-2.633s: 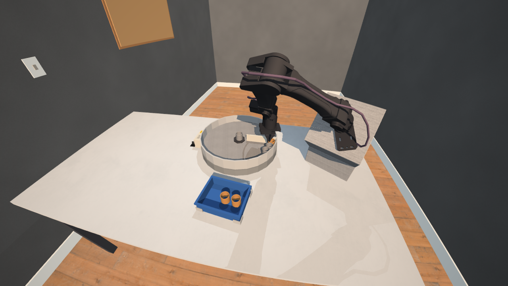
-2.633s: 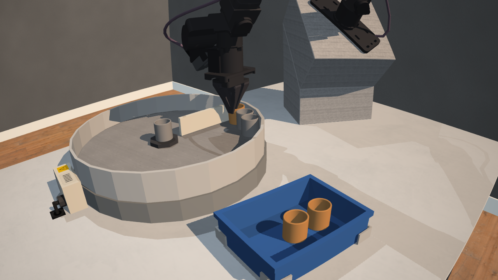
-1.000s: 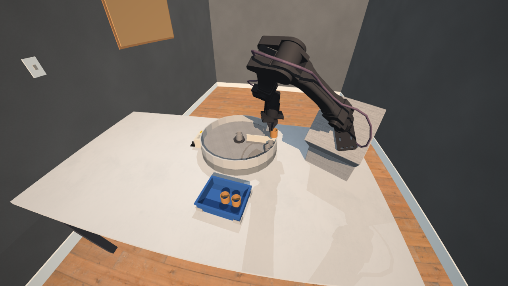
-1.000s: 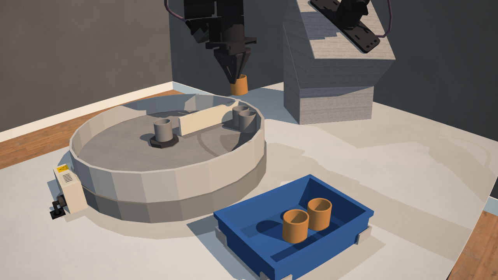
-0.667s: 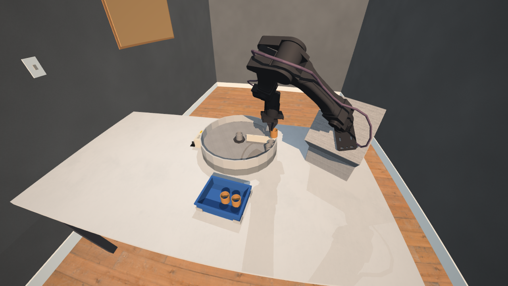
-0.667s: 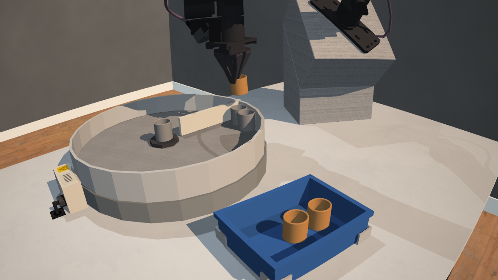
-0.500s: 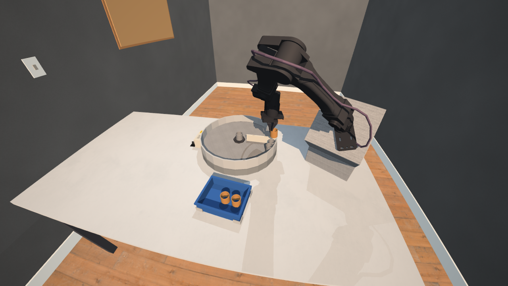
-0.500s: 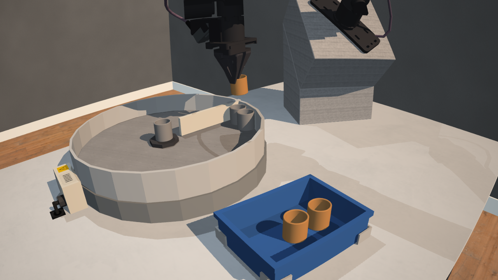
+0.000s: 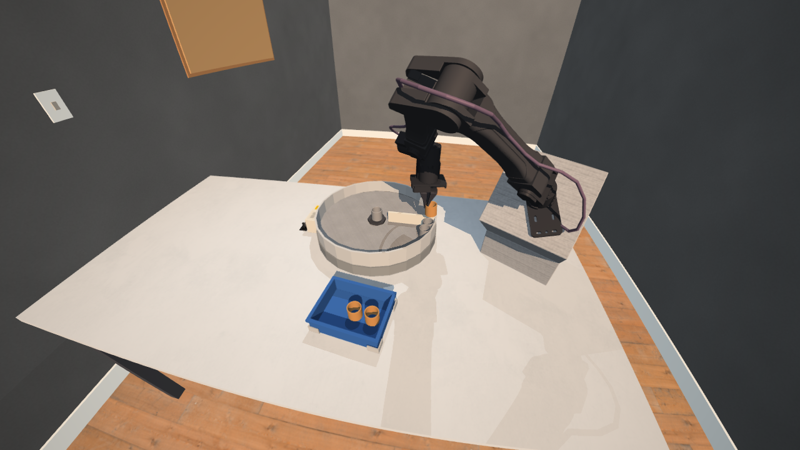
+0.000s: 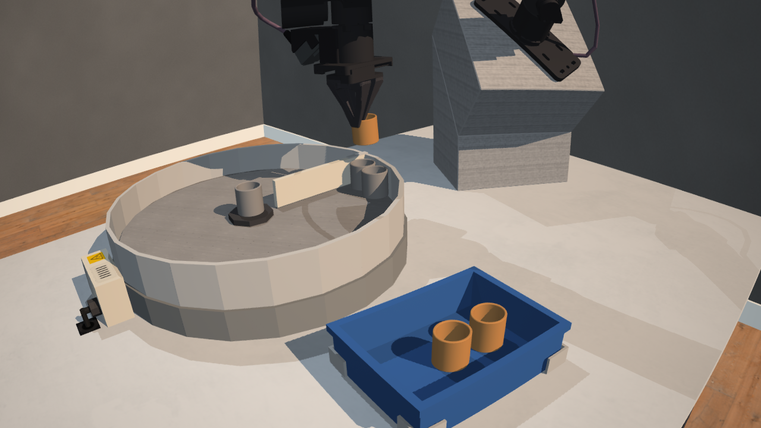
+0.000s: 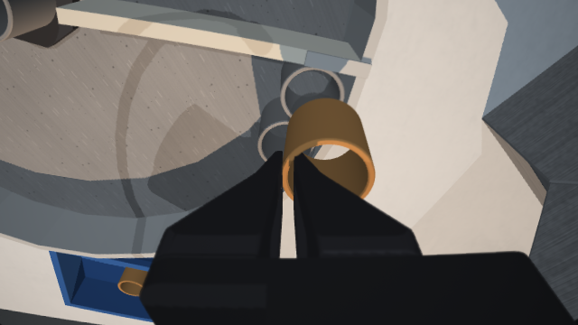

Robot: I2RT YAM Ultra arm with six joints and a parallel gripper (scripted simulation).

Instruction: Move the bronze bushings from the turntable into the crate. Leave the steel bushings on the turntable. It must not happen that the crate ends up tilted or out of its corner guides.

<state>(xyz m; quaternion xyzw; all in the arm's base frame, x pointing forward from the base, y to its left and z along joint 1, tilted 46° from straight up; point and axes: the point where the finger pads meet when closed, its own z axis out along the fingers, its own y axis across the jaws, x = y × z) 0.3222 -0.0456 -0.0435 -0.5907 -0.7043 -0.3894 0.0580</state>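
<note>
Bronze bushing [image 9: 431, 209] [image 10: 365, 131] [image 11: 329, 122], one — wall pinched between the gripper's [image 9: 428, 202] [image 10: 357, 125] [image 11: 289, 155] nearly closed fingers, raised presumably for transfer to blue crate [image 9: 316, 322] [image 10: 372, 367] [image 11: 59, 280].

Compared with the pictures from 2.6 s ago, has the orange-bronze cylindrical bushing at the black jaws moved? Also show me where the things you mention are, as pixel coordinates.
Yes: up. The orange-bronze cylindrical bushing [image 9: 431, 209] [image 10: 365, 130] [image 11: 326, 122] now hangs above the rim of the round pale turntable [image 9: 375, 258] [image 10: 228, 285] [image 11: 68, 230]; then it sat inside.
</note>
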